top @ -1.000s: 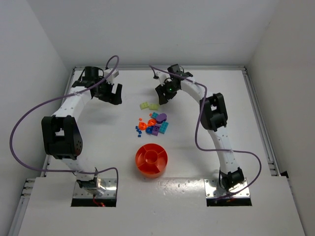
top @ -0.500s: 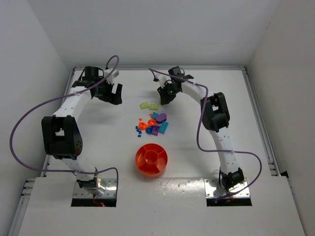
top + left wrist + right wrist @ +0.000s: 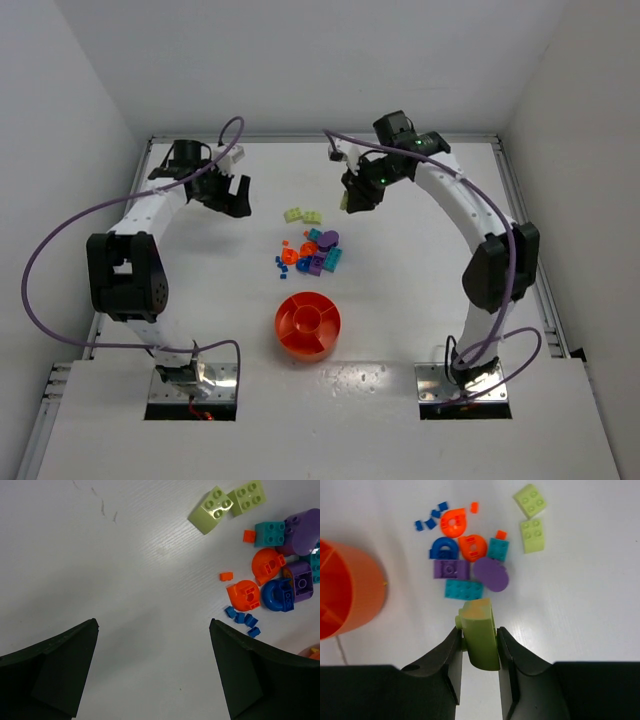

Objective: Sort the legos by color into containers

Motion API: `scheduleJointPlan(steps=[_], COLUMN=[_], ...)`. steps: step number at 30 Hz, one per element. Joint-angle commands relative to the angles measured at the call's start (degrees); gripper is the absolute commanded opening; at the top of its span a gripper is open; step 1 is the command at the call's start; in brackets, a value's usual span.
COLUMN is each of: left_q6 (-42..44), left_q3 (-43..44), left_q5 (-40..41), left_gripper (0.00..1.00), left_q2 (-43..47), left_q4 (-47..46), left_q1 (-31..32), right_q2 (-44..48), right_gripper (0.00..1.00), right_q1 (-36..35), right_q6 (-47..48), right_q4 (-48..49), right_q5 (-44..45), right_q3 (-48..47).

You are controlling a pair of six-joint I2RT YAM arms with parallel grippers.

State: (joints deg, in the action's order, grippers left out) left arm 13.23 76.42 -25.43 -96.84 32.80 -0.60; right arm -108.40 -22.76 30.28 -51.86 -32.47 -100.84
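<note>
The right pincer (image 3: 479,630) is squeezing a yellow-green brick (image 3: 481,647) between its fingers. It seems to hang in the air over the white table (image 3: 420,290), but that is hard to tell. The left pincer (image 3: 154,672) is wide open and holds nothing. The other legos (image 3: 312,252) lie in a little pile in the middle of the table. Two more yellow-green legos (image 3: 303,215) lie just beside the pile. The round orange tray (image 3: 300,350) stands near it, closer to the arms.
</note>
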Motion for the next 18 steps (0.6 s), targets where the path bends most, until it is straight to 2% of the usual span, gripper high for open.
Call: scheduleJointPlan(steps=[1,9,13,18], left_q6=[1.5,3.8,4.3,3.8], left_q3=[-0.4,-0.9,-0.9,-0.9], left_q5=[-3.4,-6.1,-6.6,-7.2], left_gripper=[1.0,1.0,1.0,1.0], left_q2=[-0.8,-1.4,-1.4,-0.9], left_q4=[-1.8,-1.8,-1.2,0.3], left_q1=[-0.7,-0.7,-0.7,-0.7], right_q2=[2.1,2.2,0.4,0.5], right_gripper=[0.0,0.0,0.0,0.0], right_q1=[-1.2,-7.0,-9.9,-11.9], right_q6=[7.5,10.8,12.2,10.1], right_q4=[-11.8,-23.0,-28.7,-28.2], right_q5=[-2.8,-4.1,-4.6,-4.6], right_q3=[2.3,1.3,-2.3,-3.0])
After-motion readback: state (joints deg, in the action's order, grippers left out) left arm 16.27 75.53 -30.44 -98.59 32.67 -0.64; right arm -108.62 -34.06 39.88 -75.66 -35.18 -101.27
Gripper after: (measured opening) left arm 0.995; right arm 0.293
